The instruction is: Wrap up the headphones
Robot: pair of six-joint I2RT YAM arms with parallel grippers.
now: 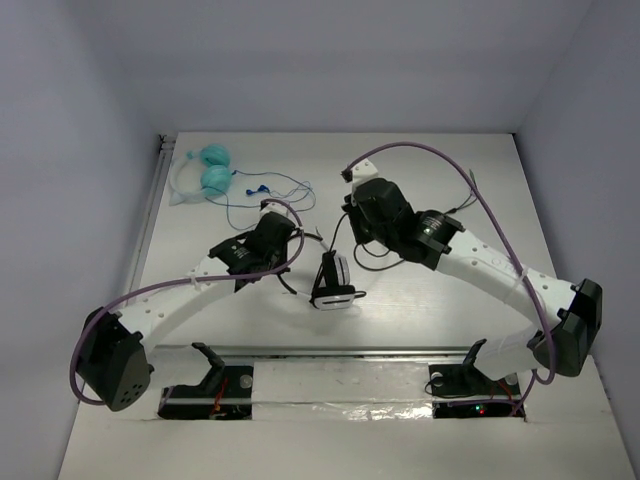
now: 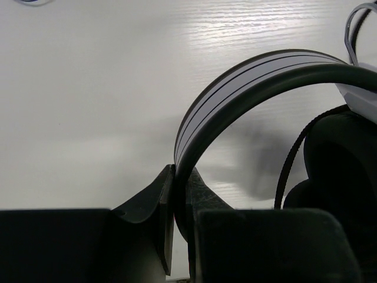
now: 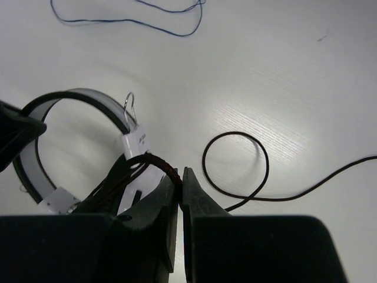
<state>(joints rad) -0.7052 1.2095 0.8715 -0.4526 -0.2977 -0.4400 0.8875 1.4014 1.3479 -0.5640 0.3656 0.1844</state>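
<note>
The headphones (image 1: 334,284) stand on edge at the table's middle, white band and dark ear cups. My left gripper (image 1: 291,262) is shut on the band (image 2: 247,76); in the left wrist view the fingers (image 2: 154,197) pinch its lower end, with a black ear cup (image 2: 341,159) at the right. My right gripper (image 1: 352,232) is shut on the thin black cable (image 3: 158,162), just beyond the headphones. A single strand runs from the jaws back to the ear cup. More cable lies in a loose loop (image 3: 235,135) on the table. The band also shows in the right wrist view (image 3: 76,97).
Teal-cupped headphones (image 1: 212,170) lie at the far left with their blue cable (image 1: 270,190) trailing right; this cable also shows in the right wrist view (image 3: 147,23). Loose black cable (image 1: 375,264) curls right of the headphones. A rail (image 1: 150,215) runs along the left edge.
</note>
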